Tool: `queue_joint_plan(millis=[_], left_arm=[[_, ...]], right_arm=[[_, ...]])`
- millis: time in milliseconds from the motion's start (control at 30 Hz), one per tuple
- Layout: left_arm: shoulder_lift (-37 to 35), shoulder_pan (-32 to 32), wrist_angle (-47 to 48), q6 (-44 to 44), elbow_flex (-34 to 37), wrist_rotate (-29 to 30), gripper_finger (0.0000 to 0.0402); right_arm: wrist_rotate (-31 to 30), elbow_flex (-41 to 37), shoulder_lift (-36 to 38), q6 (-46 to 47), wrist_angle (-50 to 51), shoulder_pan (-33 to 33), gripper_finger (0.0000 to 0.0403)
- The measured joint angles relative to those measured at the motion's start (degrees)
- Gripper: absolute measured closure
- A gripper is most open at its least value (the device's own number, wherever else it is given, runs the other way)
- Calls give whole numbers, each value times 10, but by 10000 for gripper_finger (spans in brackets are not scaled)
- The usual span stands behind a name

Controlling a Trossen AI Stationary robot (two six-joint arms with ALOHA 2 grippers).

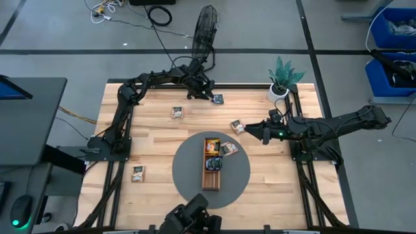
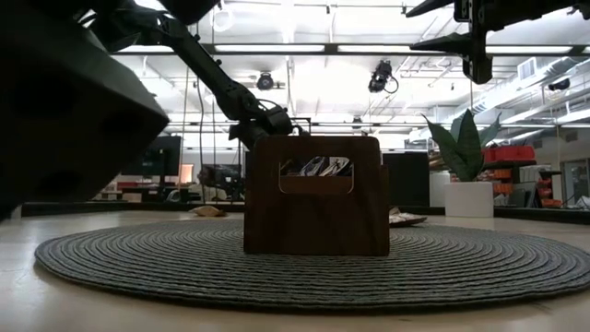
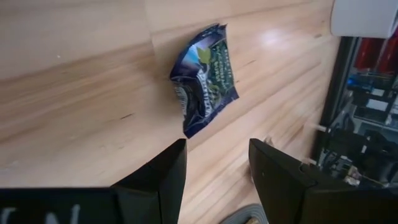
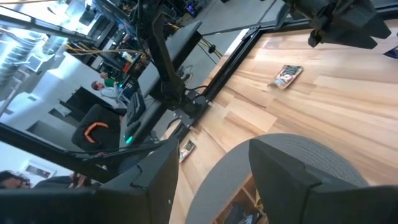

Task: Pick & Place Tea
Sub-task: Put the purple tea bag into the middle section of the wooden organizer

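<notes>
Tea sachets are seen scattered on the wooden table [image 1: 156, 136]: a dark blue-teal sachet [image 3: 206, 78] lies crumpled near the far edge, just ahead of the left gripper [image 3: 214, 168], whose fingers are held apart with nothing between them. Green and white print is noted on its face; the writing cannot be read. A pale tan sachet [image 1: 177, 112] lies left of it, another [image 1: 138, 173] near the left edge, and one [image 1: 237, 126] just beside the right gripper [image 1: 249, 129], which is held above the table with its fingers spread and empty. Several sachets are packed in the far compartments of the wooden tray [image 1: 211, 179], which stands on a round grey mat [image 1: 188, 169] at the table's middle; one sachet [image 1: 229, 149] rests against the tray's right rim. A potted plant [image 1: 281, 81] occupies the far right corner. Open wood is left along the near edge and the right side.
</notes>
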State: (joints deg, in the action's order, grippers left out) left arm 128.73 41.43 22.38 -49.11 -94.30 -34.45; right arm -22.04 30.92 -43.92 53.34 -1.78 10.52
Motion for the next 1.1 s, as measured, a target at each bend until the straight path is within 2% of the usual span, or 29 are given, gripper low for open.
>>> queue_joint_plan(millis=[200,367,567,667,833,1100], left_arm=[[0,-1,4,-8,0,-9,242],[-7,-1,8,44,-10,-35,277],[-12,-4,39,177,-87,-14,344],[-12,-5,88,252,-122,8,389],[-10,-10,168,415,-142,95,398],[-10,-34,156,604,-145,161,399]], right_arm=[[-15,0,0,-1,10,-1,202],[-15,0,0,2,20,-1,202],[-12,0,0,2,21,-1,202],[-9,0,0,7,27,0,202],[-9,0,0,8,39,0,202],[-8,0,0,43,56,0,202]])
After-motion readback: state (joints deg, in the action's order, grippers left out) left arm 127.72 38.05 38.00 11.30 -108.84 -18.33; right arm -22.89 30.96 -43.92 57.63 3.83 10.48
